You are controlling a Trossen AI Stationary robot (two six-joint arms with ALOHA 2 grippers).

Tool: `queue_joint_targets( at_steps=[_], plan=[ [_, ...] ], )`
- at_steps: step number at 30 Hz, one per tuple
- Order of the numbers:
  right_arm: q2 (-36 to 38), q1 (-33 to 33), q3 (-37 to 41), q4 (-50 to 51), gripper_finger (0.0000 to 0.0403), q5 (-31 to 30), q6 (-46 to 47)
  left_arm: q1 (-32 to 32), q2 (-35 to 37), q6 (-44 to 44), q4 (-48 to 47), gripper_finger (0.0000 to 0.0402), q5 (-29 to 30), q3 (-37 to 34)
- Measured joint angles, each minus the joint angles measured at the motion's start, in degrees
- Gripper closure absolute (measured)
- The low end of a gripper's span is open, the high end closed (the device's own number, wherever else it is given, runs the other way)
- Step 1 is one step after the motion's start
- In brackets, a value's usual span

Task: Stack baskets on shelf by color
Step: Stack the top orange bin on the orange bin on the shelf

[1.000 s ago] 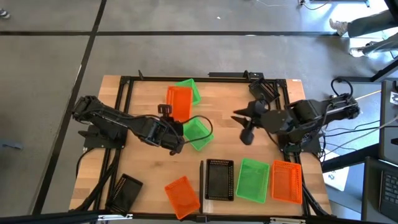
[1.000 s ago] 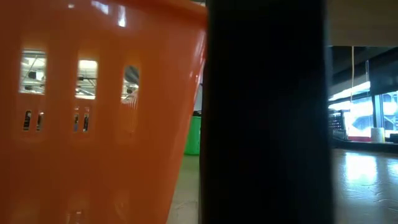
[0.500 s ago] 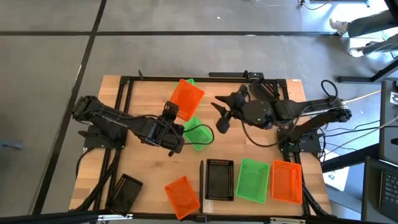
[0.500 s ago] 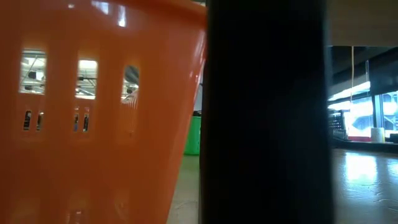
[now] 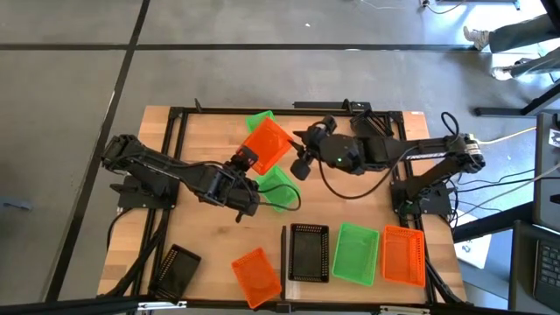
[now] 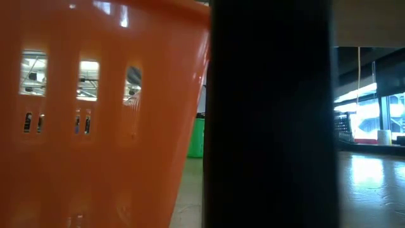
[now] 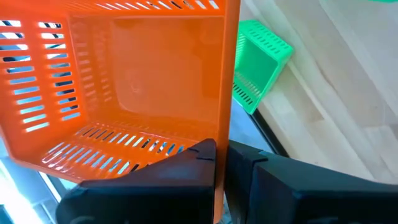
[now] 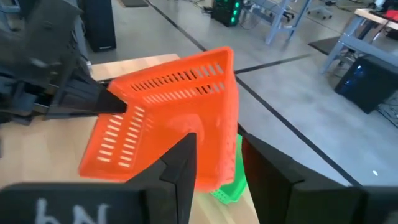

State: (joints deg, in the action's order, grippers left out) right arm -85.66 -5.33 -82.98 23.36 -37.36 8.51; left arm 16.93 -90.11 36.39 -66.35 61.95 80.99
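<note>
Handover | left end effector [image 5: 248,160] clamps orange basket [image 5: 265,142] raised above counter [image 5: 201,131] | right end effector [image 5: 300,164] has reached in, fingers part open, still short of its rim | shelf [image 5: 350,280] transfer pending

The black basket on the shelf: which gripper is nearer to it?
Left. The left gripper, shut on the raised orange basket, is at mid-table, closer to the black basket. The part-open right gripper sits just short of that orange basket's other edge, slightly farther.
</note>
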Motion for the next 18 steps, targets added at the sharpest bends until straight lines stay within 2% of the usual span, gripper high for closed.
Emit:
queue_joint_targets(
  at_steps=[4, 9, 14, 18],
  plan=[
    [-0.3, 1.3, 0.0, 0.0, 0.0276, 2.9, 0.2, 0.0, 0.0, 0.4, 0.0, 0.0401, 0.0, 0.0],
    [-0.3, 3.0, 0.0, 0.5, 0.0276, 3.3, 0.1, 0.0, 0.0, 0.4, 0.0, 0.0401, -0.1, 0.0],
    [-0.5, 5.5, 0.0, 2.0, 0.0276, 10.5, 1.8, 0.0, 0.0, 0.4, 0.0, 0.0401, -0.1, 0.0],
    [-1.6, 6.5, 0.0, 2.5, 0.0276, 11.6, 1.7, 0.0, 0.0, 0.4, 0.0, 0.0402, -0.1, 0.0]
  ],
)
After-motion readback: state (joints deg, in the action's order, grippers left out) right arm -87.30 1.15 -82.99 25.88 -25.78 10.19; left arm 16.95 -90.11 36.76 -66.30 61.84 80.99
